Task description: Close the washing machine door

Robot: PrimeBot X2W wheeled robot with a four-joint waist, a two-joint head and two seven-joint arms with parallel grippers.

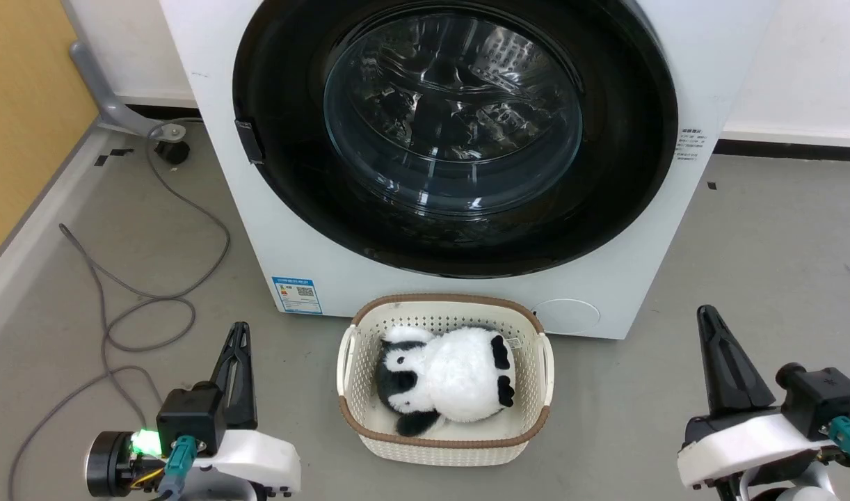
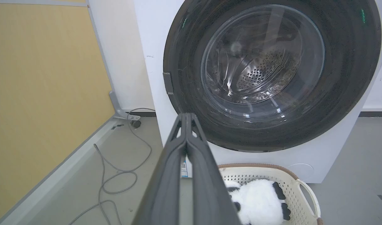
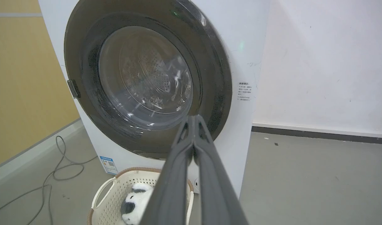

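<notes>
Door (image 1: 453, 132) sitting flush on washer (image 1: 717, 69) front, ahead and above fingers, looking shut already. You're holding both grippers low, fingers pressed together, empty. Left gripper (image 1: 241, 327) lying nearer latch (image 1: 249, 141) edge, right gripper (image 1: 707, 311) well apart.

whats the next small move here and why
Probably none: I'd leave both arms parked. The washing machine door already looks flush against the washing machine, with no gap at its rim. The left gripper and right gripper sit shut, low and apart from it.
</notes>
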